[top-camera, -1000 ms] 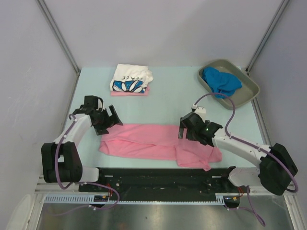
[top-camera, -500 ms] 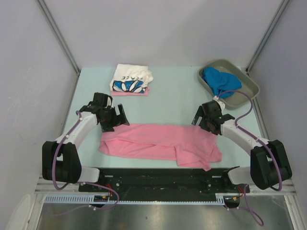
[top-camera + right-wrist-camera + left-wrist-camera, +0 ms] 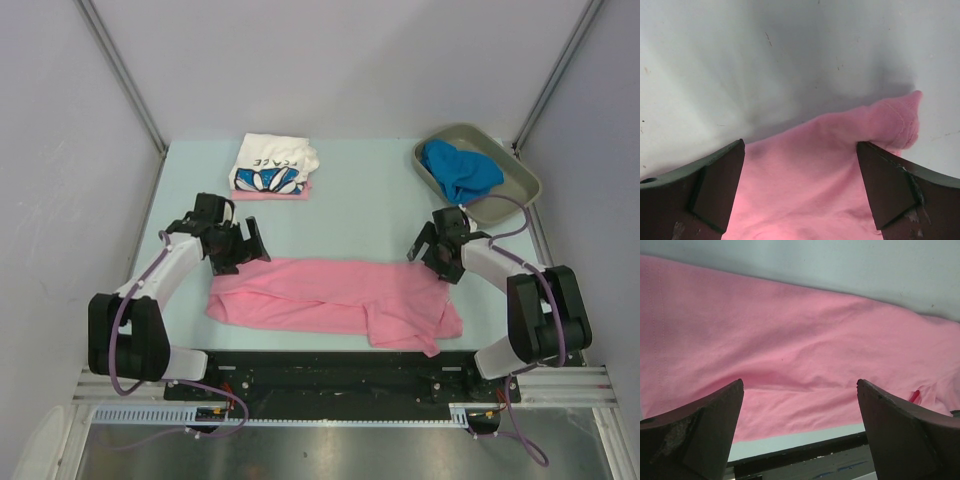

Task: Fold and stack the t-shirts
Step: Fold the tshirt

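Listing what I see: pink t-shirt (image 3: 330,298) lying along the near edge of the table (image 3: 360,205); left gripper (image 3: 255,243) and right gripper (image 3: 418,248) both gaping wide, empty, at its far corners.

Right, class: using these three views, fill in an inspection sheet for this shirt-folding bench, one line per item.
Surface: pale green table, a few small specks on it.
Job's things: pink shirt spread wide along the near edge, part folded; white printed shirt folded at the back, lying on a second pink shirt; blue shirt bunched in the tray.
Clutter: grey tray at the back right corner; nothing else seen.
Grippers: left gripper and right gripper both open and empty, one at each far corner of the spread shirt.
Cables: a purple cable loops along each arm.
Surroundings: grey walls, metal posts.
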Robot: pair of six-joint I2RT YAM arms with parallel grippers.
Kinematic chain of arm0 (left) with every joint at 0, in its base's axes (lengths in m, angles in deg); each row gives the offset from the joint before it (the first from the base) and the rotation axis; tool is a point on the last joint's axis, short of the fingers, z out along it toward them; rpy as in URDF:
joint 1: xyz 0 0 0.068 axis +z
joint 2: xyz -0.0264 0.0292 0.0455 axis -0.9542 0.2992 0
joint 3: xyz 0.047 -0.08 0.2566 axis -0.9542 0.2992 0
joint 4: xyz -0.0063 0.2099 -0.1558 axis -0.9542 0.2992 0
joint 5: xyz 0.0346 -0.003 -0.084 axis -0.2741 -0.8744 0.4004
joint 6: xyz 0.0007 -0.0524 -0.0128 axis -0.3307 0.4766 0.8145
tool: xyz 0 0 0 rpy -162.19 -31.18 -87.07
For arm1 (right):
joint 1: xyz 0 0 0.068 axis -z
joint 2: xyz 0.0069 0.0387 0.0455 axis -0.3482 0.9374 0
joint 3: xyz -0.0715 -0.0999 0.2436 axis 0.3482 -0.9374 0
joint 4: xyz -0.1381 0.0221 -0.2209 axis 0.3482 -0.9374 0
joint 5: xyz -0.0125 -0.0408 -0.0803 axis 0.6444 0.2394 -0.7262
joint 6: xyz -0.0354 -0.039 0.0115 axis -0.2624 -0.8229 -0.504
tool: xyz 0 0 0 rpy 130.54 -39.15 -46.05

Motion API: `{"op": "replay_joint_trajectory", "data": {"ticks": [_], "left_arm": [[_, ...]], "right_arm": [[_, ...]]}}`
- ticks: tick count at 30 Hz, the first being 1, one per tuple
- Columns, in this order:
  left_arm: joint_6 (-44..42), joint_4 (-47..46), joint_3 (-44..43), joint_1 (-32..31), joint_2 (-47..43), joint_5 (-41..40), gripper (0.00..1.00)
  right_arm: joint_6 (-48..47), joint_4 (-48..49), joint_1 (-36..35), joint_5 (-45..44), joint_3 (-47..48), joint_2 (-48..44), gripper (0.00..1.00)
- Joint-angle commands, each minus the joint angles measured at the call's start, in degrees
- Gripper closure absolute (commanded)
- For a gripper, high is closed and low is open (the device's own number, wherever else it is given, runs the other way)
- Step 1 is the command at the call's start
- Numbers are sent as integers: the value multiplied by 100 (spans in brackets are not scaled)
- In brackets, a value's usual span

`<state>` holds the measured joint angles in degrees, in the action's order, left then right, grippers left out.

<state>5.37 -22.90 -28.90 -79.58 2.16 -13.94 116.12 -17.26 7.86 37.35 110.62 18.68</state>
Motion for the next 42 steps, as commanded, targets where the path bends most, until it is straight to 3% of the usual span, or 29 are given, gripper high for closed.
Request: {"op": "replay_joint_trajectory", "data": {"ticks": [1, 8, 10, 12, 13, 14, 18, 21, 22, 31, 42], "left_arm": [[-188, -75, -253, 13, 58, 100, 0], [-276, -57, -341, 13, 111, 188, 0], [-276, -75, -359, 13, 111, 276, 0], [-284, -66, -385, 13, 111, 329, 0], [-285, -66, -394, 13, 111, 338, 0], [-293, -58, -403, 13, 102, 338, 0], [-320, -57, -403, 21, 93, 382, 0], [-320, -57, -385, 13, 67, 390, 0], [-337, -66, -385, 13, 67, 373, 0], [-328, -75, -394, 22, 76, 382, 0], [-179, -49, -420, 22, -65, 320, 0]], "right_arm": [[117, 370, -32, 382, -91, 602, 0], [-103, 344, -295, 207, -21, 945, 0], [-190, 317, -339, 146, -4, 910, 7], [-269, 239, -383, 102, 58, 945, 16], [-287, 195, -383, 101, 84, 963, 30], [-313, 168, -401, 84, 163, 989, 38], [-410, 1, -541, 14, 286, 1112, 55], [-445, -113, -699, -144, 356, 1147, 80], [-437, -139, -743, -197, 383, 1156, 99], [-604, -447, -832, -777, 1304, 1332, 100], [-902, -931, -436, -628, 3809, 3070, 100]]}}
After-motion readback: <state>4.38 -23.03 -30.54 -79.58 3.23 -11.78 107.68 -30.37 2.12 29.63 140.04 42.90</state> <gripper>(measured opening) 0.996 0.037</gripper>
